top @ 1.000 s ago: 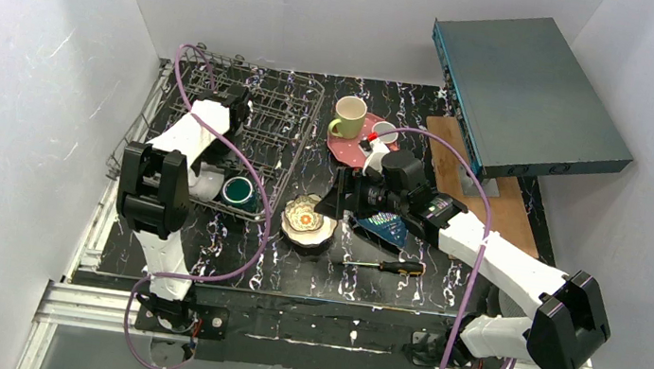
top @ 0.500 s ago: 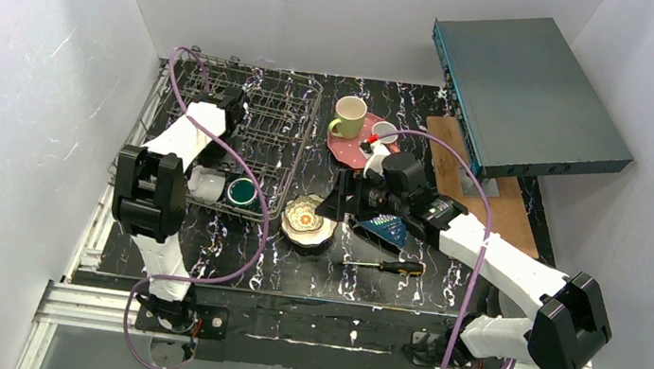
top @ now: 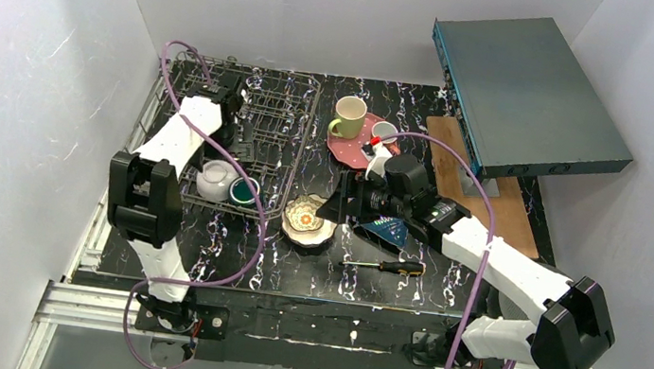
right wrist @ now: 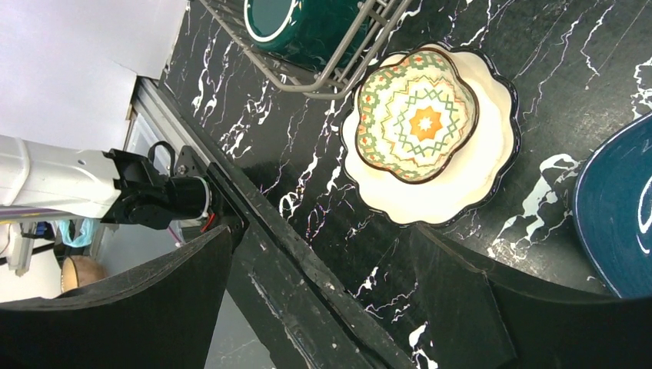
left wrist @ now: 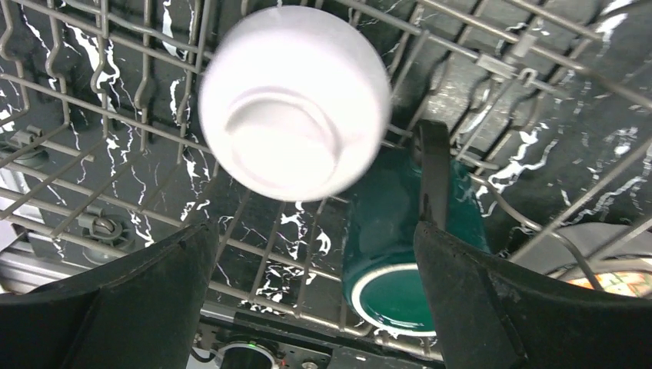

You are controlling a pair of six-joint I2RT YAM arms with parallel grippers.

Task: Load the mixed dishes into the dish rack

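Observation:
The dish rack [top: 283, 141] stands at the back left. A white bowl [top: 214, 179] lies upside down in its near end, beside the green-inside cup [top: 244, 192] on its side; both show in the left wrist view, bowl [left wrist: 292, 100] and cup [left wrist: 400, 261]. My left gripper [top: 233, 115] hangs open and empty over the rack [left wrist: 92, 77], above the bowl. The floral cream bowl [top: 309, 219] sits on the table by the rack's near right corner. My right gripper [top: 334, 206] is open and empty just right of it and above it [right wrist: 419, 123]. The blue leaf plate [top: 387, 228] lies under the right arm.
The yellow-green mug [top: 348, 116] and small white cup [top: 384, 133] stand on the pink dotted plate [top: 352, 150] at the back. A screwdriver [top: 386, 266] lies near the front. A teal-grey box [top: 526, 91] leans over a wooden board [top: 493, 202] at the right.
My left arm has risen slightly above the white bowl in the rack. My right gripper has barely shifted by the floral bowl.

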